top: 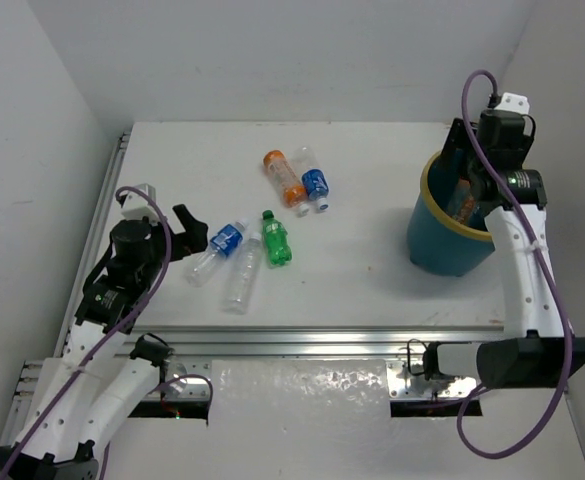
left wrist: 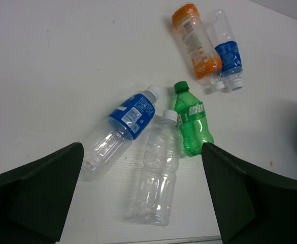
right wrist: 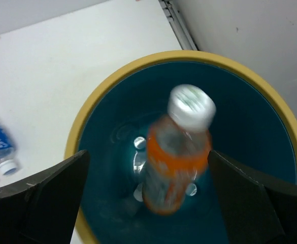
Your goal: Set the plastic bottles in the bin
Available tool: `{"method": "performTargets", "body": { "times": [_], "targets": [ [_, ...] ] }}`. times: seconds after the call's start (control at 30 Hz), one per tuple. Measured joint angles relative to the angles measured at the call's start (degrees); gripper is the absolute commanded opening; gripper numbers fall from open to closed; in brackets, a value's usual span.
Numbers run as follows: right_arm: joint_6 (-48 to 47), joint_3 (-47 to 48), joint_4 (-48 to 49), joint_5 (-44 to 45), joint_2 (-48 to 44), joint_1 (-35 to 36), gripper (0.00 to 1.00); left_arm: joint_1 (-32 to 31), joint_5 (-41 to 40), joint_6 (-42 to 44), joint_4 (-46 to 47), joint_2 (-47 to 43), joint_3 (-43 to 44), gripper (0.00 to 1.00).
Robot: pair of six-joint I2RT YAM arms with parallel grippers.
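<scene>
An orange bottle (right wrist: pixel 176 157), blurred, is judged dropping into the bin (right wrist: pixel 112 86) at three o'clock beneath the spread right gripper (right wrist: pixel 148 201); next, a clear bottle (left wrist: pixel 157 175) on the worktop (left wrist: pixel 46 61) must be straddled by the spread left gripper (left wrist: pixel 140 203).

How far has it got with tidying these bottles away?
One orange bottle is in the bin, blurred as if falling, below the right arm's jaws, which are open. Nothing is held; the left arm's jaws hang open over the table. Five bottles lie there: second orange, green, plain clear, two blue-labelled.
</scene>
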Motion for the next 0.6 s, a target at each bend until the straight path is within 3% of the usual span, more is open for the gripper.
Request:
{"method": "performTargets", "body": {
  "times": [0.2, 0.37, 0.47, 0.6],
  "targets": [
    [2.7, 1.1, -1.4, -6.3, -6.5, 2.6, 0.99, 0.0, -0.1, 0.0, 0.0, 0.8, 0.0, 1.00],
    [4.4, -5.8, 4.5, -15.9, -12.3, 20.7, 0.99, 0.0, -1.4, 0.0, -0.1, 1.5, 0.0, 1.00],
    [5.6, -10.6, 8.3, -18.0, -8.9, 29.9, 0.98, 0.0, -2.3, 0.0, -0.1, 1.5, 0.0, 1.00],
    [7.6, -14.6, 12.9, -18.6, 5.1, 36.4, 0.95, 0.1, -2.7, 0.0, -0.1, 1.6, 0.0, 1.00]
  ]
}}
